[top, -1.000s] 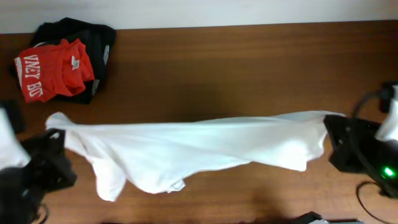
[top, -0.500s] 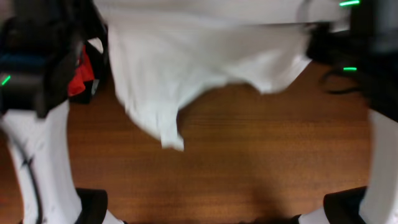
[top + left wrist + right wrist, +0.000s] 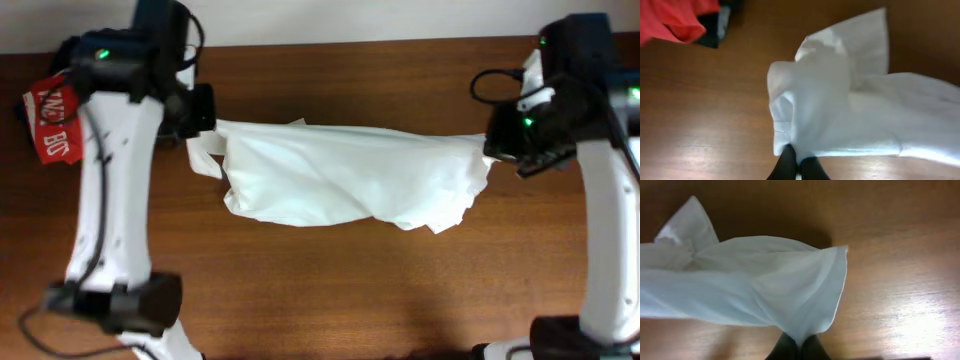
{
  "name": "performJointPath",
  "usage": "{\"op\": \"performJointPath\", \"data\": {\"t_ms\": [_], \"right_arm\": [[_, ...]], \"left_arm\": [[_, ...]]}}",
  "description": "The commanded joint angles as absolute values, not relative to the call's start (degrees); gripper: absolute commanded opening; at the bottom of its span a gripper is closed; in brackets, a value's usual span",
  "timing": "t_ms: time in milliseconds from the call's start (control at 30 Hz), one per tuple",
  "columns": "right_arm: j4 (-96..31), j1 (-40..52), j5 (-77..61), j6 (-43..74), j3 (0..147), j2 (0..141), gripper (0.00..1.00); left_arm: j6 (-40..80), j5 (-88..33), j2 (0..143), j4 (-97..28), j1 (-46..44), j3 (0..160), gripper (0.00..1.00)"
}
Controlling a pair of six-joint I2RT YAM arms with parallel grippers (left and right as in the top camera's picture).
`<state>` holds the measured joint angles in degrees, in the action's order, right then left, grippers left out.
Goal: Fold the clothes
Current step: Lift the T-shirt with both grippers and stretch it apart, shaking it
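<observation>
While the left gripper (image 3: 797, 167) and the right gripper (image 3: 797, 349) each pinch one end of the white T-shirt (image 3: 350, 180), stretched in the air above the tabletop (image 3: 350, 300), I judge no neat fold is made yet.

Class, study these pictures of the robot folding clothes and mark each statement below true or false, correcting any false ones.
1. The left gripper is shut on the white T-shirt. True.
2. The right gripper is open and empty. False: it is shut on the T-shirt's other end.
3. The T-shirt is folded into a neat square. False: it is stretched, wrinkled, between the grippers.
4. A red shirt lies on the table, apart from the T-shirt. True.
</observation>
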<state>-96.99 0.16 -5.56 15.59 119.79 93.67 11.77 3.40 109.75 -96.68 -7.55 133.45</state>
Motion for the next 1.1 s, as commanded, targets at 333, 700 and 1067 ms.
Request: {"op": "performJointPath", "data": {"t_ms": [333,700,1067], "right_arm": [[-83.05,-14.39,-10.81,15.64,167.5,105.71,0.06],[-97.34,-5.02,-11.84,10.31,132.75,107.28,0.04],[-97.34,-4.89,-9.28,11.66,99.68,78.04,0.05]], "left_arm": [[9.15,3.86,118.69,-61.54,-5.08,175.63,0.0],[8.47,3.84,132.97,-96.73,-5.08,159.87,0.0],[10.22,-2.37,94.11,-96.73,-7.62,112.07,0.01]]}}
